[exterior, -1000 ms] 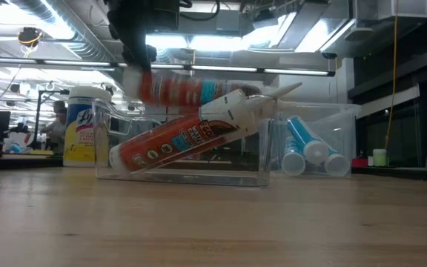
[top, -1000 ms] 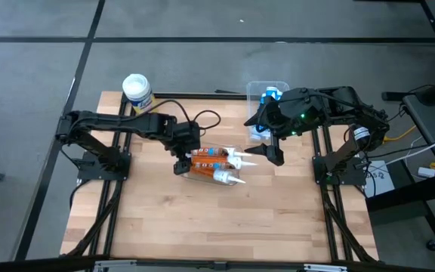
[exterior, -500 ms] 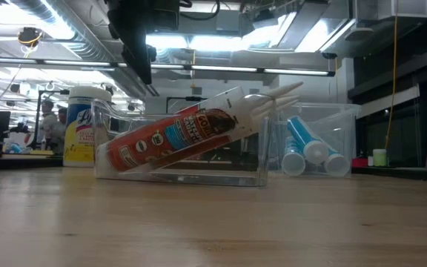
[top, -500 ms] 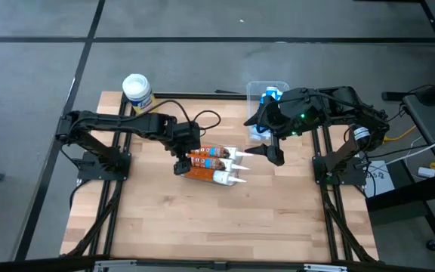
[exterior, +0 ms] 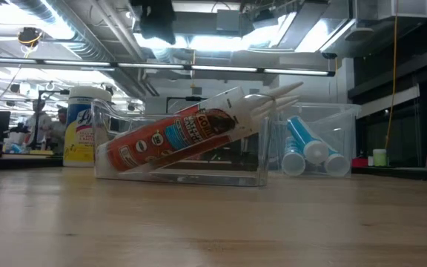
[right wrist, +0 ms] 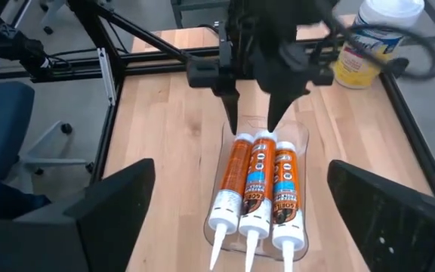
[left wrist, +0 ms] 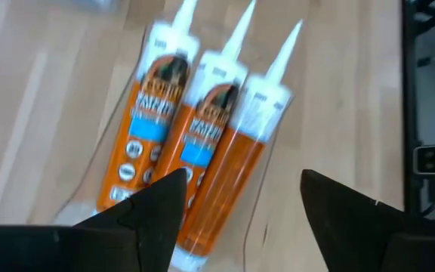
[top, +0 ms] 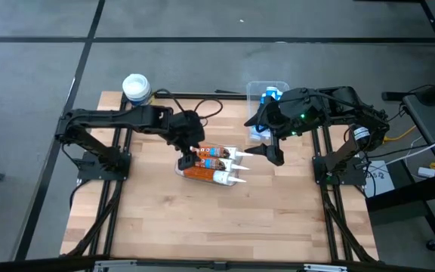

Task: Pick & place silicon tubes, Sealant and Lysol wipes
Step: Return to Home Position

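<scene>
Three orange sealant tubes (top: 214,162) lie side by side in a clear bin (exterior: 262,159) at the table's middle. They are tilted: their flat ends are down in the bin and their white nozzle ends (exterior: 273,95) rest over its right wall. My left gripper (left wrist: 240,196) is open and empty above the tubes' flat ends; it also shows in the right wrist view (right wrist: 254,121). My right gripper (top: 272,155) is open and empty, just right of the nozzles. The Lysol wipes (top: 136,89) stand upright at the far left corner.
A second clear bin (top: 266,94) with blue and white tubes (exterior: 310,148) stands at the far right, behind my right arm. Bare wood lies along the near half of the table (top: 217,219). People show in the room behind the wipes.
My left gripper has let go of the third orange tube, which was level above the bin and now lies tilted in it beside the other two. The gripper has then risen, almost out of the low view, and its arm has shifted a little toward the far edge.
</scene>
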### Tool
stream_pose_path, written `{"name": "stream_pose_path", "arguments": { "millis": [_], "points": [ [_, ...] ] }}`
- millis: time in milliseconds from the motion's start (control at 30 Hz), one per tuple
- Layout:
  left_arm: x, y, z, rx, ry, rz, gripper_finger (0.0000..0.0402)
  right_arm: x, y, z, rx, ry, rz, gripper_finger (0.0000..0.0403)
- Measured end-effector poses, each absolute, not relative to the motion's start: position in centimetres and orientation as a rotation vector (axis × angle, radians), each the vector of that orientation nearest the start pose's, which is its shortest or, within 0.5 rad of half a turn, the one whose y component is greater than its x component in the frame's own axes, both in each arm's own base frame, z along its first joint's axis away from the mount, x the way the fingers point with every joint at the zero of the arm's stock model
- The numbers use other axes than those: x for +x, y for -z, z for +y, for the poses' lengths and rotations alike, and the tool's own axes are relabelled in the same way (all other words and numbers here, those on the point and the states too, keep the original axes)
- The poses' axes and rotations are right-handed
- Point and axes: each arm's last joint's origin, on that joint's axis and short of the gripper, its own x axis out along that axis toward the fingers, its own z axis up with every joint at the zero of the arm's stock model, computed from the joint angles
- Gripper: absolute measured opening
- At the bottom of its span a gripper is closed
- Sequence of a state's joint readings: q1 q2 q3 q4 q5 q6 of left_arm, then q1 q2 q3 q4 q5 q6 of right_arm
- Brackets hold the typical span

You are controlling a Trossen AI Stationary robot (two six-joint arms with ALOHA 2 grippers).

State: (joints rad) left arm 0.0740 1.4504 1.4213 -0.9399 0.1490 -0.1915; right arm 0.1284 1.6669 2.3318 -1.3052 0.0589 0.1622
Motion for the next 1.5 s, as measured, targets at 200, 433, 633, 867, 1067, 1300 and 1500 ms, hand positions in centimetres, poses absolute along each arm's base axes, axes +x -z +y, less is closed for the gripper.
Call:
{"name": "stream_pose_path", "arguments": {
  "millis": [200, 433, 633, 867, 1067, 1300, 1500],
  "points": [
    [29.0, -35.4, 1.7, -0.259, -0.008, 0.912, 0.023, 27.6, -50.7, 3.4, 0.116, -0.008, 0.642, 0.0393],
    [29.1, -36.1, 1.7, -0.247, 0.003, 0.845, 0.0121, 27.7, -50.7, 3.2, 0.087, 0.062, 0.633, 0.0393],
    [29.0, -36.3, 1.7, -0.252, 0.001, 0.832, 0.0019, 27.7, -50.7, 3.2, 0.057, 0.057, 0.629, 0.0393],
    [29.3, -36.9, 1.7, -0.25, 0.007, 0.766, 0.0002, 27.8, -50.8, 3.0, 0.045, 0.119, 0.615, 0.0393],
    [29.1, -38.1, 1.7, -0.247, 0.015, 0.663, 0.0002, 28.0, -50.6, 3.0, 0.044, 0.119, 0.626, 0.0388],
    [28.0, -39.5, 1.6, -0.246, 0.018, 0.594, 0.0003, 28.5, -50.1, 3.1, 0.01, 0.111, 0.655, 0.0297],
    [26.8, -40.5, 1.6, -0.233, 0.009, 0.555, 0.0003, 28.5, -50.0, 3.1, -0.029, 0.098, 0.666, 0.0158]
  ]
}}
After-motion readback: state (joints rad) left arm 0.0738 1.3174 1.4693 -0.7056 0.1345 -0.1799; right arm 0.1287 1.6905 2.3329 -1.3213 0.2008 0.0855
